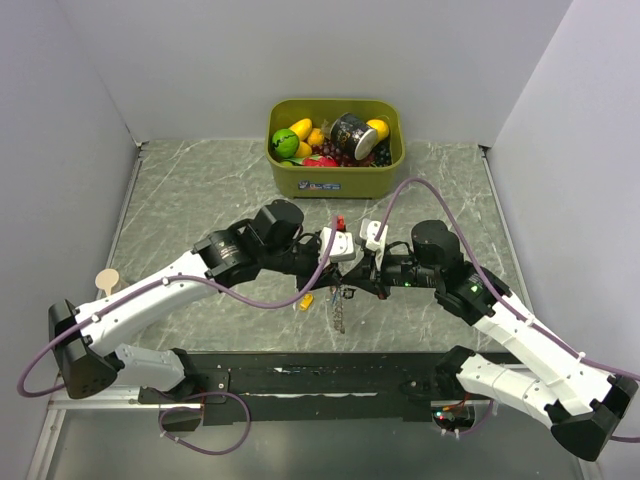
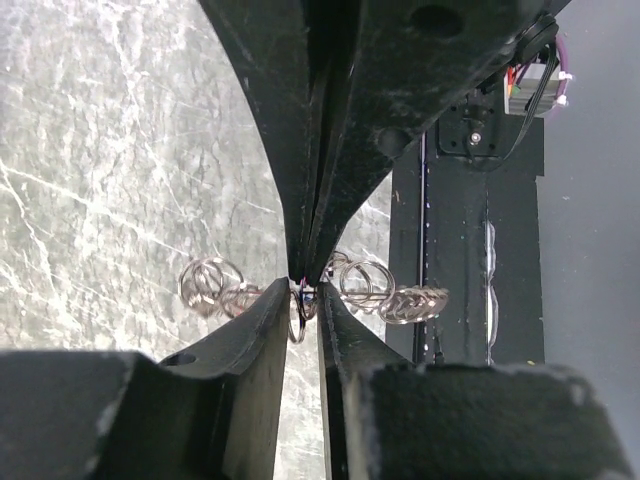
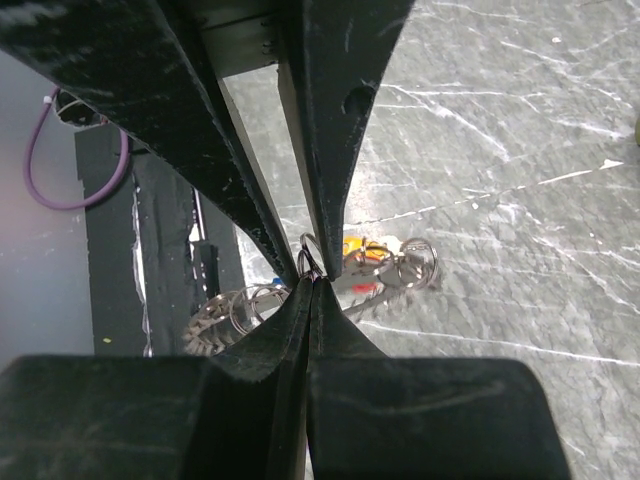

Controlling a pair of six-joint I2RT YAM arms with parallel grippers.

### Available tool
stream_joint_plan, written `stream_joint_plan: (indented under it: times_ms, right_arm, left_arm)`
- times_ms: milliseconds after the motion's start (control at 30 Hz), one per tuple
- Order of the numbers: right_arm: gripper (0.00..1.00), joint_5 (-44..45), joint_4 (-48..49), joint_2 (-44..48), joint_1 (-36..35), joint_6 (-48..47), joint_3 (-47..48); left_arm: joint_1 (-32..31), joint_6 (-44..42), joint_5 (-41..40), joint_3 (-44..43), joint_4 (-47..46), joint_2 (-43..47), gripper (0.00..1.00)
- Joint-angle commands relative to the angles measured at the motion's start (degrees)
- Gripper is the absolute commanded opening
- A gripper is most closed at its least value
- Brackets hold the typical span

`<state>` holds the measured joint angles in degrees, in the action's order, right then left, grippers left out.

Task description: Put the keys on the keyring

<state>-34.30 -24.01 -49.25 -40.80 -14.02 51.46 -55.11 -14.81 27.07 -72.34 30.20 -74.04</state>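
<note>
Both grippers meet tip to tip above the table's middle. My left gripper has its fingers nearly closed on a small metal split ring. My right gripper is shut on the same small ring, which pokes out of its tips. The grey-silver coiled keyring hangs below them. A yellow-orange key lies on the table with small loose rings. A red key lies behind the grippers. Blue and black keys are not clearly visible.
An olive-green bin with toy fruit and a dark jar stands at the back centre. A small round wooden piece lies at the table's left edge. A black strip runs along the near edge.
</note>
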Motion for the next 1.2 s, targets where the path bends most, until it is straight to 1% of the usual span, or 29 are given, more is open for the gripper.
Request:
stream_joint_plan:
  times_ms: [0, 67, 100, 167, 267, 333, 467, 633, 733, 767, 833, 867, 900, 1000, 1033, 1067, 1133, 1167]
  right_arm:
    - [0.00, -1.82, 3.18, 0.74, -0.51, -0.39, 1.45]
    - [0.00, -1.73, 3.35, 0.91, -0.51, -0.39, 1.27]
    - [0.00, -1.64, 3.27, 1.00, -0.51, -0.39, 1.27]
    - [0.00, -1.55, 3.36, 1.26, -0.51, -0.30, 1.10]
    - [0.00, -1.12, 3.71, 1.62, -0.43, -0.22, 1.01]
    - [0.00, -0.94, 3.88, 1.97, -0.51, -0.13, 0.92]
    - [0.00, -0.94, 4.23, 2.15, -0.43, -0.04, 0.66]
    - [0.00, -1.02, 4.23, 2.06, -0.43, -0.13, 0.75]
    - [0.00, -1.20, 4.15, 2.06, -0.51, -0.22, 0.92]
    - [0.00, -1.20, 4.15, 1.97, -0.60, -0.30, 1.01]
    - [0.00, -1.20, 3.97, 1.97, -0.51, -0.30, 1.01]
    - [0.00, -1.03, 3.88, 2.06, -0.51, -0.30, 0.92]
    - [0.00, -0.68, 3.97, 2.14, -0.51, -0.30, 0.92]
    - [0.00, -0.59, 4.32, 2.58, -0.42, -0.22, 0.74]
    - [0.00, -0.50, 4.32, 2.85, -0.51, -0.22, 0.74]
    - [0.00, -0.41, 4.50, 2.94, -0.43, -0.22, 0.66]
    - [0.00, -0.41, 4.59, 3.11, -0.51, -0.13, 0.57]
    - [0.00, -0.41, 4.59, 3.20, -0.51, -0.13, 0.57]
  left_arm:
    - [-0.43, -0.75, -1.05, -0.09, -2.95, 2.58, 0.23]
    - [-0.52, -0.83, -0.79, 0.09, -3.56, 3.02, 0.23]
    - [-0.52, -0.75, -0.62, 0.09, -3.65, 3.20, 0.21]
    - [-0.43, -1.19, 0.08, 0.35, -4.00, 3.46, 0.13]
    - [-0.43, -1.54, 0.00, 0.35, -3.31, 3.29, 0.12]
    - [-0.43, -1.63, 0.00, -0.08, -2.60, 2.76, 0.14]
    - [-0.43, -1.63, -0.18, -0.53, -1.81, 2.06, 0.28]
    - [-0.52, -1.63, -1.14, -0.53, -1.01, 1.36, 0.28]
    - [-0.44, -1.63, -0.53, -0.44, -1.28, 1.01, 0.25]
    - [-0.52, -1.71, -0.44, -0.44, -1.37, 0.83, 0.18]
    - [-0.52, -2.24, 0.17, -0.79, -0.93, 0.30, 0.10]
    - [-0.44, -2.16, 0.52, -0.88, -0.84, 0.21, 0.03]
    - [-0.52, -2.24, 0.61, -1.14, -0.75, 0.04, 0.02]
    - [-0.52, -2.42, 0.70, -1.49, -0.14, -0.49, 0.02]
    - [-0.44, -2.24, 0.62, -1.49, -0.14, -0.75, 0.04]
    - [-0.52, -2.07, 0.35, -1.58, -0.22, -0.75, 0.09]
    - [-0.52, -2.07, 0.09, -1.40, -0.22, -1.02, 0.12]
    - [-0.52, -1.98, 0.00, -1.40, -0.31, -1.02, 0.17]
